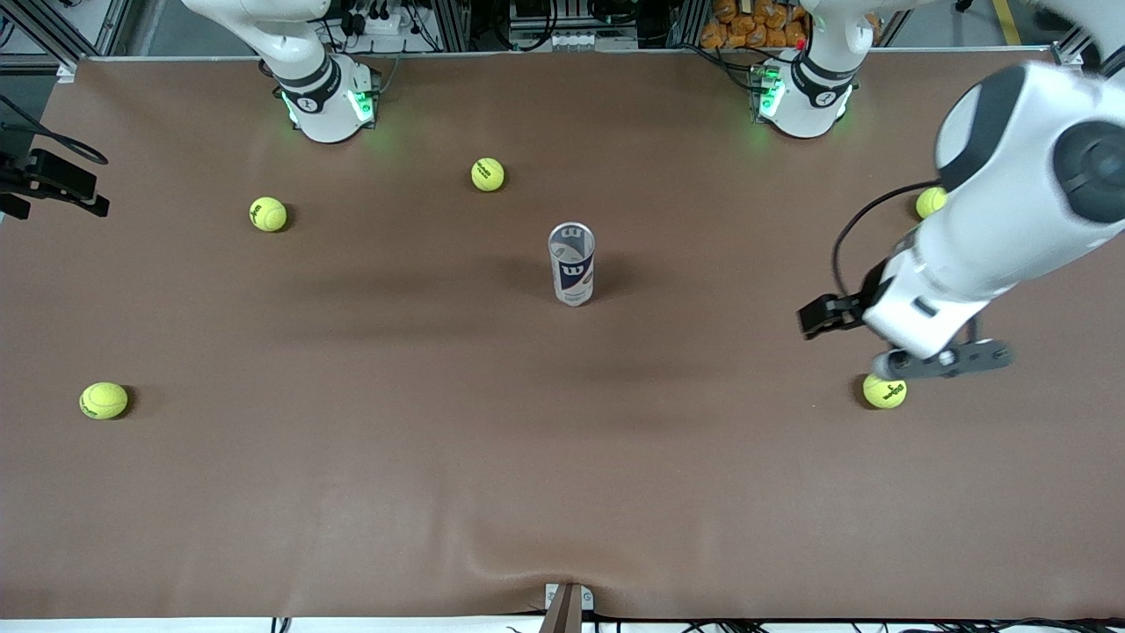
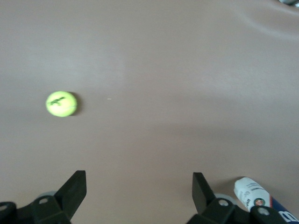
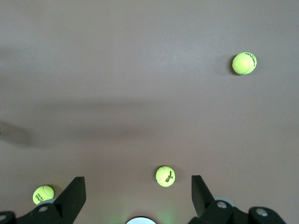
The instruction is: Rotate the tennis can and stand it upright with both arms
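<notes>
The wide brown cloth-covered table [image 1: 352, 492] is carrying everything here, and judging by how things are lying, the task is looking finished: the slim cylindrical tennis can [image 1: 571, 264] with its white and navy label, white "W" logo and silver rim is standing upright on its end near the middle of the table, touched by nothing.

The left arm's black two-finger gripper [image 1: 940, 360] is hanging over the left arm's end of the table, well apart from the can, its fingers spread wide and holding nothing; in the left wrist view [image 2: 139, 186] the can [image 2: 261, 200] is showing just at the edge past one finger. A fuzzy yellow-green tennis ball [image 1: 884, 391] is lying on the table just under this gripper.

The right gripper [image 3: 138, 189] is at the left edge of the front view, its black fingers showing; its wrist view is showing its fingers likewise spread and empty, high over bare table with three more balls, one [image 3: 165, 176] lying between the fingertips' lines.

Nothing seems left beyond both arms retreating.
</notes>
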`<control>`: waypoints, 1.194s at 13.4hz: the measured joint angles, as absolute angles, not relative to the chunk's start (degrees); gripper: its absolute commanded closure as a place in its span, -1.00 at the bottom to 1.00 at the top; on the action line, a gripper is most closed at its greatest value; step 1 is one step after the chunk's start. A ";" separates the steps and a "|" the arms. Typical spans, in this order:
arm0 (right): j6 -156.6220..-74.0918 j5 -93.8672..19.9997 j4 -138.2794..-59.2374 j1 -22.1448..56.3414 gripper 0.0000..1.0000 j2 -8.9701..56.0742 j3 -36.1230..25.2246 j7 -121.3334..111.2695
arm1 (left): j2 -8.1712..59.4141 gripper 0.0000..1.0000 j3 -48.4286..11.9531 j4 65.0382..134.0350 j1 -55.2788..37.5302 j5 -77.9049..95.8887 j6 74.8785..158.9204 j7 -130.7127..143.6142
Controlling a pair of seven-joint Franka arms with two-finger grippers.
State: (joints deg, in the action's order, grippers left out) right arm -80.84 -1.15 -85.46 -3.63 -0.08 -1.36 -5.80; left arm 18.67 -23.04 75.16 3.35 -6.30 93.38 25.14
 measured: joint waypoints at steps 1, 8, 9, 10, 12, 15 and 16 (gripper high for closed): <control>-80.84 -1.15 -85.46 -3.62 -1.00 -0.09 -1.31 -5.88 | 16.75 -1.00 -20.75 75.14 2.33 -6.27 91.80 23.74; -80.49 -1.15 -85.46 -3.61 -1.00 -0.21 -1.34 -3.68 | 6.35 -1.00 -3.75 75.44 -4.93 -2.99 83.40 9.54; -80.39 -1.15 -85.46 -3.61 -1.00 -0.21 -1.34 -3.56 | 5.85 -1.00 -3.07 75.68 -5.29 -2.98 82.93 8.91; -80.35 -1.15 -85.46 -3.61 -1.00 -0.21 -1.34 -3.48 | 5.46 -1.00 -2.76 76.02 -5.49 -2.98 82.44 8.87; -80.24 -1.15 -85.46 -3.61 -1.00 -0.21 -1.34 -3.36 | 4.38 -1.00 -2.28 77.28 -5.73 -2.98 82.02 8.75; -80.11 -1.15 -85.46 -3.61 -1.00 -0.21 -1.38 -3.32 | 2.91 -1.00 -1.19 78.89 -5.77 -2.97 81.94 7.06; -80.10 -1.15 -85.46 -3.61 -1.00 -0.21 -1.39 -3.32 | 2.54 -1.00 -0.37 79.58 -5.76 -2.89 81.94 6.37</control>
State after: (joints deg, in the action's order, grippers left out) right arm -80.10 -1.15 -85.46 -3.61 -0.21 -1.39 -3.32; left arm 2.54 -0.37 79.58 -5.76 -2.89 81.94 6.37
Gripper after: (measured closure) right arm 0.000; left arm 0.000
